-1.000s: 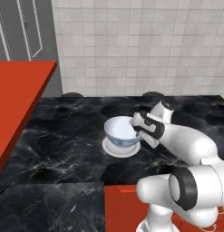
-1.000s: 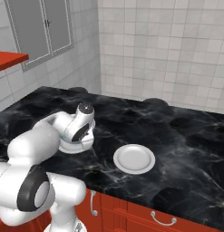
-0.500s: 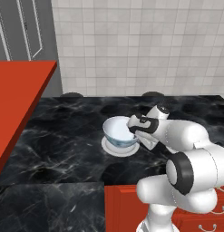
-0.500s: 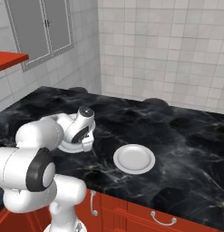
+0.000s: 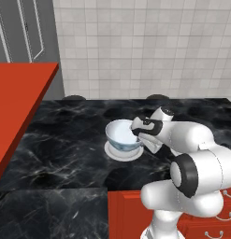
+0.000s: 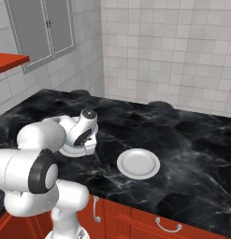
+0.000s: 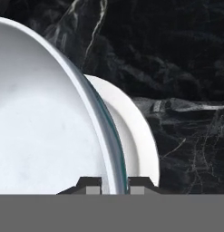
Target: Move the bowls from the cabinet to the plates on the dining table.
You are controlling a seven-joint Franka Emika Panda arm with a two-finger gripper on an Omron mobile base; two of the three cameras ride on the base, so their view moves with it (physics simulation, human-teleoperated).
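Note:
The white bowl (image 5: 120, 134) with a blue-patterned outside stands upright on a small white plate (image 5: 118, 154) on the black marble dining table (image 5: 65, 140). My gripper (image 5: 138, 132) is at the bowl's right rim. In the hand view the gripper (image 7: 114, 186) straddles the thin rim of the bowl (image 7: 41, 122), one fingertip inside and one outside, both close against it. The plate (image 7: 138, 136) shows just beyond the rim. A second plate (image 6: 138, 163) lies bare to the right, about a hand's width from my arm. The cabinet is out of view.
A red panel (image 5: 14, 102) juts over the table's left side well above bowl height. Red drawer fronts with silver handles (image 6: 168, 227) run below the table's front edge. Behind the table stands a tiled wall (image 5: 145, 46), and two dark round shapes (image 5: 156, 98) lie near it.
The bowl stays on its plate. My arm has folded in closer to the base, and the hand has edged slightly left and down at the bowl's rim.

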